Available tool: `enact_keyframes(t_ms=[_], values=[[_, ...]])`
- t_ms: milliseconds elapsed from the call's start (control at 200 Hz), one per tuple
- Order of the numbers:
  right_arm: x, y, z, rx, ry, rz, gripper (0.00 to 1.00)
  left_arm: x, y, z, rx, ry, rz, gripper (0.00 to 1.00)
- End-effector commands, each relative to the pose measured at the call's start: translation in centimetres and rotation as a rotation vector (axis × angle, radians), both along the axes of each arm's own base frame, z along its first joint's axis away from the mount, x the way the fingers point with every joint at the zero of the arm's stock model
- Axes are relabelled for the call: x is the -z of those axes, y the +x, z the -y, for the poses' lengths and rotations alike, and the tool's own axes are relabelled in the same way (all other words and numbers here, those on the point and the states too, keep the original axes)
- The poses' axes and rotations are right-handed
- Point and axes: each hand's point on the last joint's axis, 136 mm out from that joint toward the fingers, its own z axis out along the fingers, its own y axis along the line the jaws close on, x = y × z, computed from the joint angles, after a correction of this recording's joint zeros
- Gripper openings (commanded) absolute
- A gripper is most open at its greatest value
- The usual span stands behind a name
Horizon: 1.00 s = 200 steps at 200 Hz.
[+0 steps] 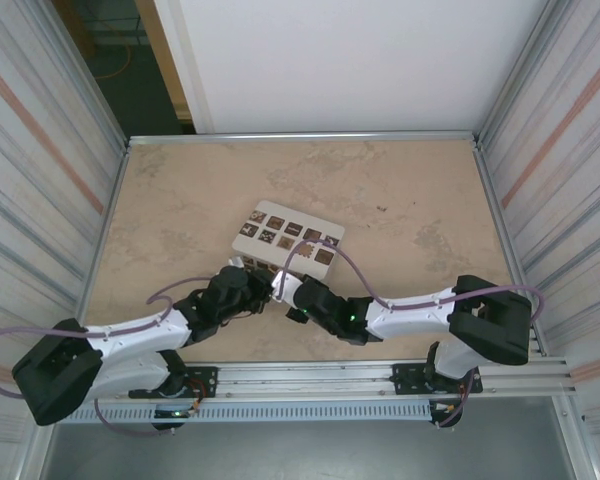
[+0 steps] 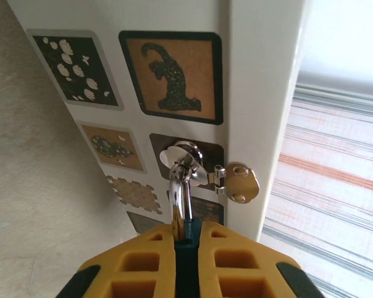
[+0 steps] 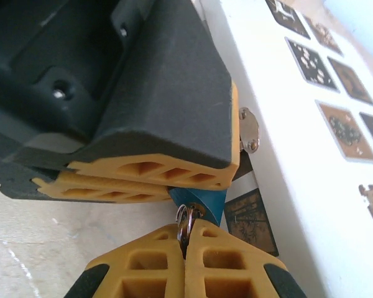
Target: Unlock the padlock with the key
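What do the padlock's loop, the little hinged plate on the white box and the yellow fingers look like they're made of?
Padlock's loop: polished metal, judging by mirror-bright highlights. Hinged plate: likely the same shiny metal, with two small rivets or screws. Left fingers: matte yellow, probably moulded plastic or rubber, with hollow cells.

Key [image 3: 186, 220] at padlock [image 3: 207, 202] (on box's [image 2: 261, 93] edge)
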Motion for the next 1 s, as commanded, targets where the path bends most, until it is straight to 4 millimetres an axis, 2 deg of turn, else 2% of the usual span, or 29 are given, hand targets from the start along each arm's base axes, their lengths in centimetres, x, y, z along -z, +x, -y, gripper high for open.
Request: enact_keyframes(t_ms=[0, 356, 436, 546, 671, 787, 997], values=[[-2.7, 0.9, -0.5, 0.045, 0.231, -0.087, 0.0, -2.0, -1.0, 2.7, 0.081, -0.085, 0.038, 0.0], [-0.2, 0.9, 1.4, 0.067, 0.207, -0.127, 0.0, -0.3, -1.3, 3.7, 0.089, -0.05, 0.015, 0.0], [0.3, 0.8, 1.7, 0.072, 0.213, -0.146, 0.0, 0.1, -1.3, 3.5, 0.088, -0.032, 0.021, 0.22], [0.8, 0.6, 2.2, 0.083, 0.238, -0.19, 0.0, 0.3, -1.1, 2.8, 0.074, 0.012, 0.036, 0.4], [1.3, 0.3, 3.0, 0.107, 0.265, -0.236, 0.0, 0.3, -1.2, 1.6, 0.056, 0.067, 0.046, 0.49], [1.6, 0.1, 3.8, 0.129, 0.296, -0.285, 0.0, -0.4, -1.1, 0.2, 0.037, 0.119, 0.076, 0.57], [2.3, 0.2, 5.9, 0.225, 0.393, -0.431, 0.0, -3.6, -0.4, -2.3, 0.057, 0.316, 0.211, 0.62]])
